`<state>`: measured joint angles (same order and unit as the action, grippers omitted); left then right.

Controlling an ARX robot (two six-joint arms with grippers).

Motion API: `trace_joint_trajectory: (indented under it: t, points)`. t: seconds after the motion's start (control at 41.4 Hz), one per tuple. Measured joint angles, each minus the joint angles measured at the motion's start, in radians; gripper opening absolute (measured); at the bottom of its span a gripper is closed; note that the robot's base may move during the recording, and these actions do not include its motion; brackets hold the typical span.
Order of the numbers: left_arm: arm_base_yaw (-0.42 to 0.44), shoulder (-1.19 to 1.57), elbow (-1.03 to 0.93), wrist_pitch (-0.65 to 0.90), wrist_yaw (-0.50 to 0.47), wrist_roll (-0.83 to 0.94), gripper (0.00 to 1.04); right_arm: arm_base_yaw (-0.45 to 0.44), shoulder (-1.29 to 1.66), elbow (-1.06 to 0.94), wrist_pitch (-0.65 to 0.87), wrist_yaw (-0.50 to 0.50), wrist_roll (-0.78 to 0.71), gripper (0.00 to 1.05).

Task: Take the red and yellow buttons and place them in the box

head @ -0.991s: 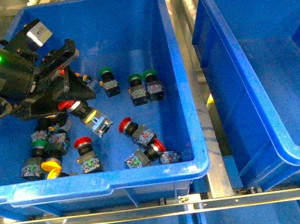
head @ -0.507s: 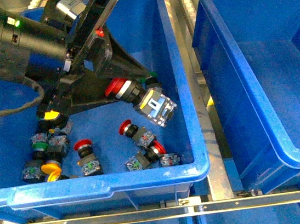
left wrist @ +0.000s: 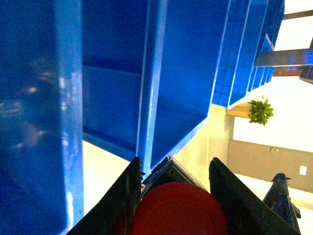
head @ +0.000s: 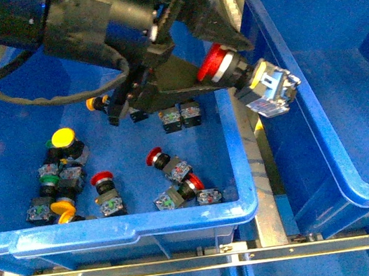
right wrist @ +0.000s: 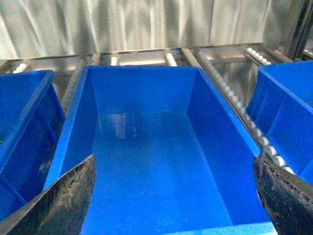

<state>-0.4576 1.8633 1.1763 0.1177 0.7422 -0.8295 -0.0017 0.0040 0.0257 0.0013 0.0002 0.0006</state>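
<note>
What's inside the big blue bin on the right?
Only bare blue floor shows in the box; its left wall hides the strip below it, and the frame crops the rest.

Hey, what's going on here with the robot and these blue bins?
The left gripper holds a red button by its cap over the gap between the left bin and the box, near the box's rim. What shows of the box is empty. Other buttons, red, yellow and green, lie in the left bin. The right gripper is open, facing an empty blue bin.
</note>
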Motion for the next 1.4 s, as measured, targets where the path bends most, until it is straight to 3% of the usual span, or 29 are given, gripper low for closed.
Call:
trace_joint_trajectory:
  t: [0.411,1.401]
  points:
    - [-0.11,0.091,0.121,0.052,-0.021,-0.125,0.33,0.0,0.0,0.0,0.0,0.0,0.0,0.98]
    - [-0.237,0.265,0.336,0.033,-0.118,-0.234,0.33,0.002,0.003,0.001,-0.003,0.01,0.004,0.98]
